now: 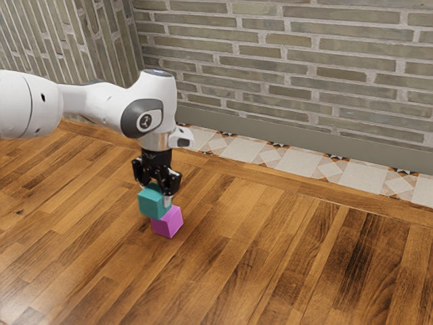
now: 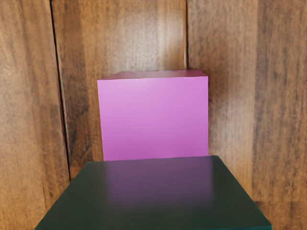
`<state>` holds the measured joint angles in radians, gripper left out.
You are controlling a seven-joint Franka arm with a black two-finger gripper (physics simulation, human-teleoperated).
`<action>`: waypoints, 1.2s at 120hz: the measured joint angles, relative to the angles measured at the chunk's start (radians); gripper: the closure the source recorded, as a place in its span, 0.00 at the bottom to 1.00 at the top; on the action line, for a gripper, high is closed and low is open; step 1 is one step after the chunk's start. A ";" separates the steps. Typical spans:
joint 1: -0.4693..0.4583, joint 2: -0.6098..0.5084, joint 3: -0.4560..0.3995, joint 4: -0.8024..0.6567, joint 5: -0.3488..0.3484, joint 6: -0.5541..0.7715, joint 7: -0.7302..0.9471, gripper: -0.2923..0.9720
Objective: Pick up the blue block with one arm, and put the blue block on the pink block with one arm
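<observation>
1. The blue block (image 1: 153, 202), teal in tint, is grasped between the fingers of the claw (image 1: 160, 195) from two sides and held upright, just over the pink block (image 1: 168, 222).
2. In the wrist view the blue block (image 2: 153, 194) is seen under the hand, with much of the top of the pink block (image 2: 152, 119) showing beyond it. The pair is therefore judged not yet aligned. In the exterior view the blue block is offset towards that view's left.
3. Whether the two blocks touch cannot be told.
4. The step in hand is judged to be the placing. The blue block should be shifted until it is centred over the pink top, kept level, lowered gently, and released only once it is borne squarely.
5. A release at the present offset could let it tip onto the wooden tabletop (image 1: 284, 264).
6. No container is involved: the pink block serves as the base.
</observation>
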<state>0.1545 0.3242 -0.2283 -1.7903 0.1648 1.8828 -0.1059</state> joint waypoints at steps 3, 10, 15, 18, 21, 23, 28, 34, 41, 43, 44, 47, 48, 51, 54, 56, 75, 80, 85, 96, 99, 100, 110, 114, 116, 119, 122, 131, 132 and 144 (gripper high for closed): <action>-0.001 0.002 0.000 0.002 0.001 -0.003 -0.001 0.48; -0.001 0.004 0.000 0.006 0.002 -0.009 -0.003 0.48; 0.001 0.006 0.000 0.012 0.003 -0.013 -0.004 0.48; 0.001 0.010 0.000 0.021 0.003 -0.017 -0.005 0.48; 0.000 0.016 0.000 0.031 0.003 -0.020 -0.006 0.48; 0.000 0.019 0.000 0.037 0.003 -0.021 -0.006 0.48; -0.001 0.026 0.000 0.049 0.003 -0.025 -0.007 0.48; -0.001 0.032 -0.001 0.059 0.002 -0.028 -0.008 0.48; 0.001 0.043 -0.002 0.072 -0.001 -0.029 -0.008 0.48; 0.001 0.047 -0.002 0.076 -0.001 -0.029 -0.008 0.48; 0.002 0.048 -0.002 0.078 -0.002 -0.029 -0.008 0.48; 0.002 0.052 -0.002 0.083 -0.003 -0.029 -0.008 0.48; 0.003 0.053 -0.002 0.084 -0.003 -0.029 -0.008 0.48; 0.004 0.054 -0.002 0.086 -0.006 -0.027 -0.008 0.48; 0.006 0.056 -0.002 0.087 -0.009 -0.024 -0.006 0.48; 0.007 0.056 -0.002 0.087 -0.011 -0.022 -0.006 0.48; 0.008 0.054 -0.002 0.070 -0.019 0.016 0.005 0.48; 0.008 0.053 -0.002 0.061 -0.020 0.026 0.008 0.48; 0.009 0.052 -0.002 0.049 -0.021 0.038 0.011 0.48; 0.010 0.051 -0.002 0.027 -0.021 0.062 0.017 0.48; 0.010 0.051 -0.002 0.024 -0.021 0.067 0.019 0.48; 0.010 0.051 -0.002 0.023 -0.021 0.069 0.020 0.48; 0.010 0.051 -0.002 0.018 -0.021 0.083 0.025 0.48; 0.010 0.051 -0.002 0.018 -0.021 0.088 0.027 0.48; 0.010 0.051 -0.002 0.017 -0.021 0.090 0.028 0.48; 0.011 0.051 -0.002 0.017 -0.021 0.092 0.029 0.48; 0.011 0.051 -0.002 0.017 -0.021 0.095 0.031 0.48; 0.012 0.051 -0.001 0.017 -0.021 0.100 0.036 0.48; 0.012 0.051 -0.001 0.017 -0.021 0.101 0.036 0.48; 0.013 0.051 0.000 0.017 -0.020 0.105 0.042 0.48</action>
<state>0.1672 0.3750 -0.2286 -1.7737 0.1445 1.9880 -0.0637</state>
